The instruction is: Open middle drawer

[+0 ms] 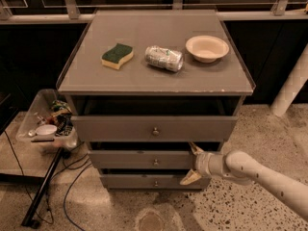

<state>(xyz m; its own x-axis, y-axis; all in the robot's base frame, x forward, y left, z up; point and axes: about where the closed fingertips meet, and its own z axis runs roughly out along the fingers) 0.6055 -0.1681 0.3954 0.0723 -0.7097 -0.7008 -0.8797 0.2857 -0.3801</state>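
The grey cabinet has three drawers. The top drawer has a taller front and stands pulled out a little. The middle drawer is a shallow grey front with a small round knob. It stands slightly out, with a dark gap above it. The lowest drawer sits under it. My gripper comes in from the right on a white arm. It is open, with its cream fingers spread above and below the right end of the middle drawer's front.
On the cabinet top lie a green and yellow sponge, a crushed silver can and a cream bowl. A clear bin of clutter stands at the left on a low stand, with cables on the speckled floor. A white post stands at the right.
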